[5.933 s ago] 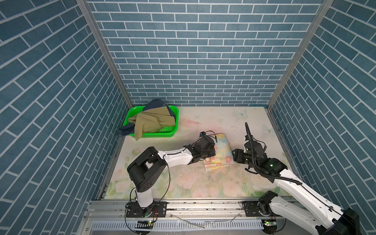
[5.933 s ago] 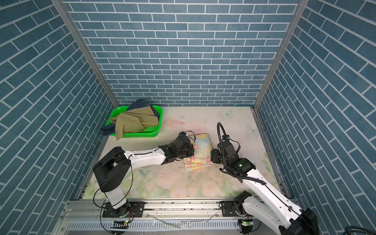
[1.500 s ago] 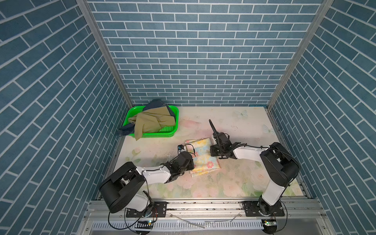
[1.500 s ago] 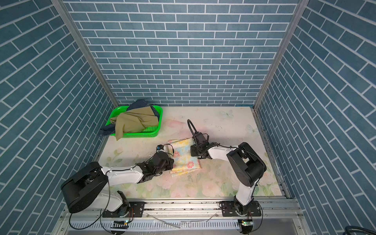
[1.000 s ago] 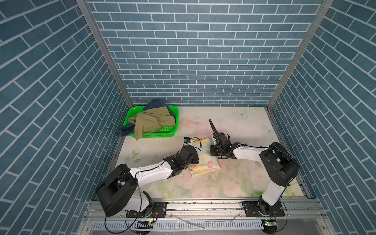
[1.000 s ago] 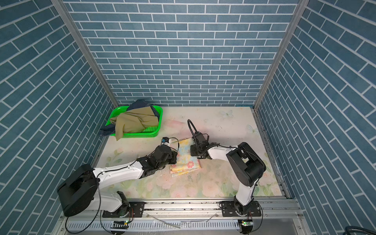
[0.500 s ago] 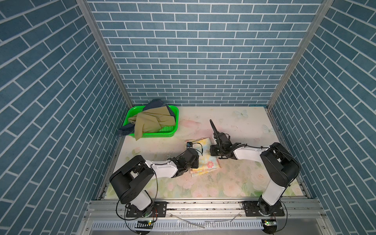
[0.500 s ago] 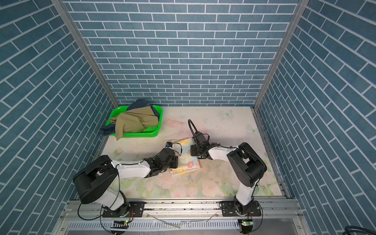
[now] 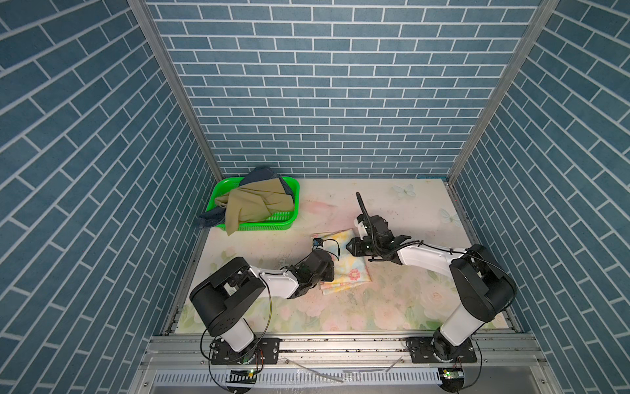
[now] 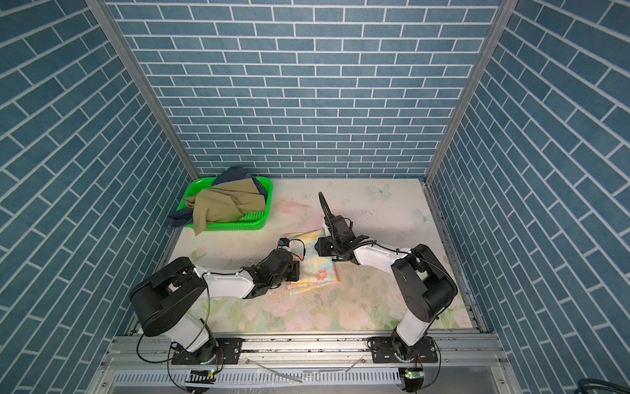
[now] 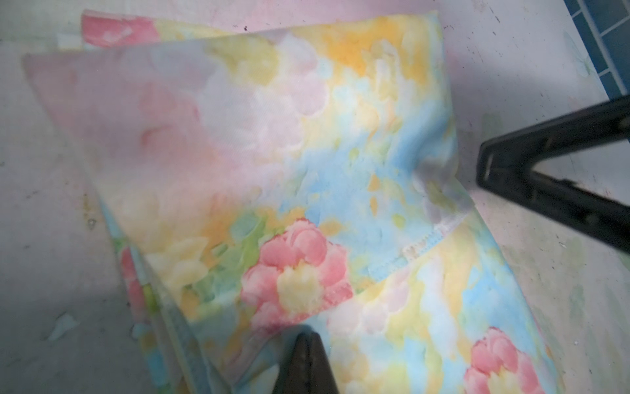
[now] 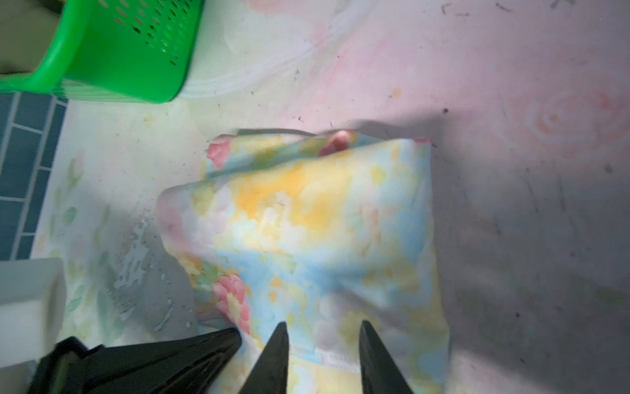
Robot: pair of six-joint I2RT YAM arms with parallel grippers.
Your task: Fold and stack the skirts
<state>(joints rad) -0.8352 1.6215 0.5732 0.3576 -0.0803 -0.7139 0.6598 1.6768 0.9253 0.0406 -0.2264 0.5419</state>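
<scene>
The pastel floral skirt [image 9: 351,269] [image 10: 318,271] lies folded on the table between the arms. My left gripper [image 9: 332,271] [image 11: 307,341] is shut, its tips down on the skirt's [image 11: 306,170] top layer by a pink flower; no cloth shows between the jaws. My right gripper [image 9: 348,246] [image 12: 324,341] stands open over the skirt's [image 12: 324,221] far edge, with only cloth below it. The olive-khaki skirt [image 9: 255,204] [image 10: 225,203] lies crumpled in the green basket over the denim skirt [image 9: 260,174] [image 10: 233,174], which hangs out at the left.
The green perforated basket [image 9: 262,223] [image 10: 235,225] [image 12: 129,51] stands at the back left by the brick wall. Both arms' elbows are held up clear of the flowered table [image 9: 392,307]. Brick walls close three sides; a metal rail runs along the front.
My right gripper's jaws have partly closed over the skirt's far edge. The left arm has swung round near its base while its shut gripper has come down at the skirt's left side.
</scene>
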